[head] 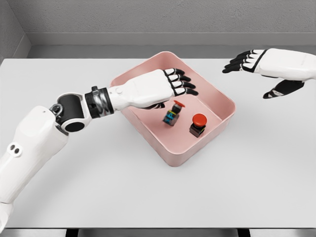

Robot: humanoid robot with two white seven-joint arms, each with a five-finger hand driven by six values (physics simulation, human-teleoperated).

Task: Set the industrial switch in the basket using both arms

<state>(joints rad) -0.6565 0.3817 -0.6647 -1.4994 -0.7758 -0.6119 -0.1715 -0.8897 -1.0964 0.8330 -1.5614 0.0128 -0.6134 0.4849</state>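
Observation:
A pink square basket (pixel 217 129) sits on the white table, turned diamond-wise. Inside it are two industrial switches: one with a red button and a blue-green body (pixel 173 113) leaning tilted near the middle, and one with a large red mushroom button on a black base (pixel 198 125) standing upright to its right. My left hand (pixel 178 82) hovers over the basket's back left part with fingers spread and holding nothing, just above the tilted switch. My right hand (pixel 256 74) floats beyond the basket's right corner, open and empty.
The white table (pixel 148 192) stretches around the basket, with a grey wall behind its far edge. My left forearm (pixel 98 102) crosses over the basket's left rim.

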